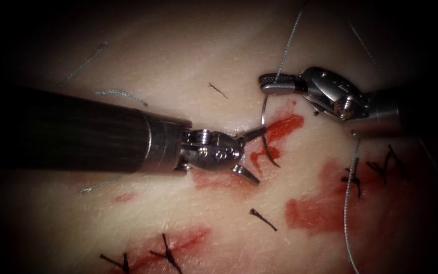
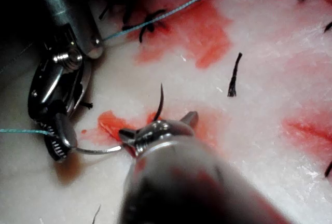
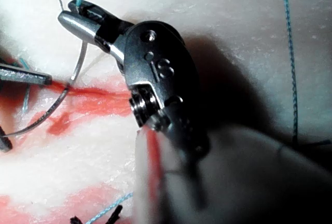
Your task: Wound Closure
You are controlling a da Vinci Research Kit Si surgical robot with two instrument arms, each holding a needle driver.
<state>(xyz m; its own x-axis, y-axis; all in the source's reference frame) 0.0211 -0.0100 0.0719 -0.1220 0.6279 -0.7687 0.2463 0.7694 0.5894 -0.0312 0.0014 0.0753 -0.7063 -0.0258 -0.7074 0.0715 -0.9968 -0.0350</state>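
Needle handoff spot over the cut
Right end effector [image 1: 265, 83] clamped the needle [image 1: 263, 119] by its thread end, tip free above the tissue [image 1: 188, 56]; left end effector [image 1: 252, 155] gaped open around mid-curve, holding nothing.

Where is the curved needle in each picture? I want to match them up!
Endoscope view: the needle curves down from the right tool, which holds its thread end, to the open left tool.
Left wrist view: the needle runs between both tools.
Right wrist view: the needle hangs below the right tool's tip.
Shared landmark: the red fluid beside it.
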